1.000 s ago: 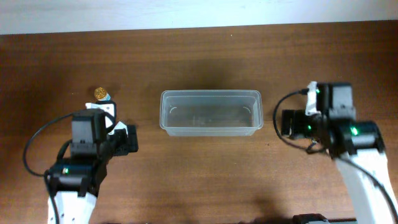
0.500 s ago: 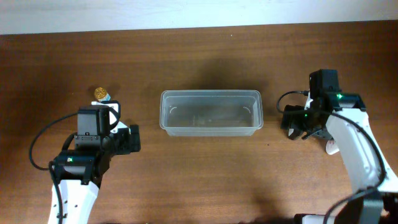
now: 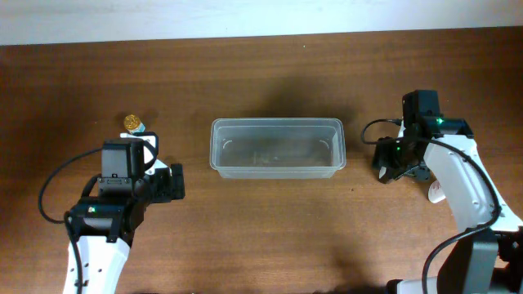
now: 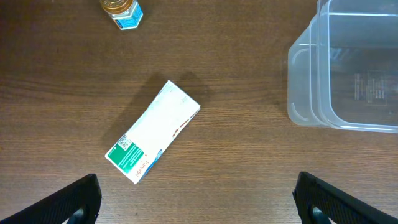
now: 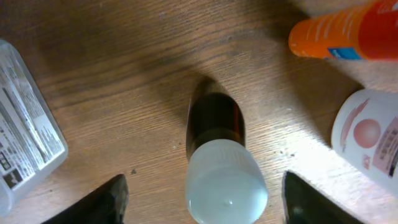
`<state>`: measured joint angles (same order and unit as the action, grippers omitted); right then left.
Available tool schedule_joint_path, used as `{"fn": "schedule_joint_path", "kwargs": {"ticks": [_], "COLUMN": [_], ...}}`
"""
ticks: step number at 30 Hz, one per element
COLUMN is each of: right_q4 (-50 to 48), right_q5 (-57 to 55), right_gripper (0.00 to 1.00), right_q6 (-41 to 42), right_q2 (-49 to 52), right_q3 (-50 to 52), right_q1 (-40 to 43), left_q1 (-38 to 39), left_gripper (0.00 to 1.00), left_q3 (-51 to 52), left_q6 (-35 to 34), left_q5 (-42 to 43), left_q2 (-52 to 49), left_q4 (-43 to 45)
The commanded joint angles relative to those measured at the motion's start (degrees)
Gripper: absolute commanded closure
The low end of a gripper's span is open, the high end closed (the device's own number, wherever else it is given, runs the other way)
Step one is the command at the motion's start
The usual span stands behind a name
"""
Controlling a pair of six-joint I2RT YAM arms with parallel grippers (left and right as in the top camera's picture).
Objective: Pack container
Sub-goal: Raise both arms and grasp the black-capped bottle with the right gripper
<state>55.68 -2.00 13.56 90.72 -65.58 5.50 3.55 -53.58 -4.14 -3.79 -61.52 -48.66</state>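
The container [image 3: 278, 148] is a clear plastic tub at the table's middle; its corner shows in the left wrist view [image 4: 348, 68] and its edge in the right wrist view [image 5: 25, 143]. My left gripper [image 4: 198, 199] is open and empty, just below a white and green box [image 4: 152, 132]. A small gold-capped bottle [image 3: 133, 124] stands beyond it, also in the left wrist view [image 4: 122, 10]. My right gripper [image 5: 205, 196] is open, its fingers on either side of a dark bottle with a white cap [image 5: 221, 171], not touching it.
An orange bottle [image 5: 348, 31] lies at the upper right of the right wrist view. A white bottle with a pink label [image 5: 370, 140] lies to its right side, also partly seen from overhead [image 3: 437, 193].
My right arm has swung in and its gripper has come down to the right of the container. The left arm shifted slightly toward the container, then stayed still.
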Motion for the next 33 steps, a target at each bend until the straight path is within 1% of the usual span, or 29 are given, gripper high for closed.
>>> {"fn": "schedule_joint_path", "kwargs": {"ticks": [1, 5, 8, 11, 12, 16, 18, 21, 23, 25, 27, 31, 33], "right_q4": [-0.2, -0.4, -0.7, -1.0, -1.1, -1.1, -1.1, -1.1, -1.1, -1.1, -1.1, -1.1, -1.1], "right_q5": [0.0, -0.2, -0.2, -0.2, -0.2, -0.2, -0.2, -0.2, -0.2, -0.2, -0.1, -0.1, -0.1], "right_gripper": [0.35, 0.4, 0.47, 0.48, 0.5, 0.55, 0.57, 0.58, 0.62, 0.63, 0.67, 0.68, 0.71], "right_q6": [0.5, 0.5, 0.5, 0.5, 0.5, 0.3, 0.3, 0.3, 0.3, 0.2, 0.2, 0.2, 0.2], "right_q2": [0.1, 0.1, 0.1, 0.1, 0.1, 0.1, 0.1, 0.1, 0.1, 0.1, 0.1, 0.1, 0.1], "right_q3": [-1.1, -1.1, -1.1, -1.1, -1.1, -1.1, -1.1, -1.1, -1.1, -1.1, -1.1, -1.1, -1.1], "right_q1": [0.3, 0.3, 0.8, 2.1, 2.9, 4.3, 4.3, 4.3, 4.3, 4.3, 4.3, 4.3, 4.3], "left_q1": [-0.3, -0.3, -0.3, -0.3, -0.3, -0.3, -0.3, -0.3, -0.3, -0.3, -0.3, -0.3, -0.3], "left_gripper": [0.01, 0.01, 0.01, 0.01, 0.01, 0.01, 0.01, 0.01, 0.01, 0.0, 0.01, 0.01, 0.0], "left_q3": [-1.2, -1.2, -1.2, -1.2, -1.2, -1.2, -1.2, -1.2, -1.2, -1.2, -1.2, -1.2, -1.2], "left_q6": [-0.6, -0.6, -0.6, -0.6, -0.6, -0.6, -0.6, -0.6, -0.6, -0.6, -0.6, -0.6, -0.6], "left_q5": [0.6, 0.6, 0.6, 0.6, 0.6, 0.6, 0.6, 0.6, 0.6, 0.6, 0.6, 0.6, 0.6], "left_q2": [-0.3, -0.3, -0.3, -0.3, -0.3, -0.3, -0.3, -0.3, -0.3, -0.3, -0.3, -0.3, -0.3], "left_q4": [0.0, 0.0, 0.0, 0.0, 0.0, 0.0, 0.0, 0.0, 0.0, 0.0, 0.0, 0.0, 0.0]}}
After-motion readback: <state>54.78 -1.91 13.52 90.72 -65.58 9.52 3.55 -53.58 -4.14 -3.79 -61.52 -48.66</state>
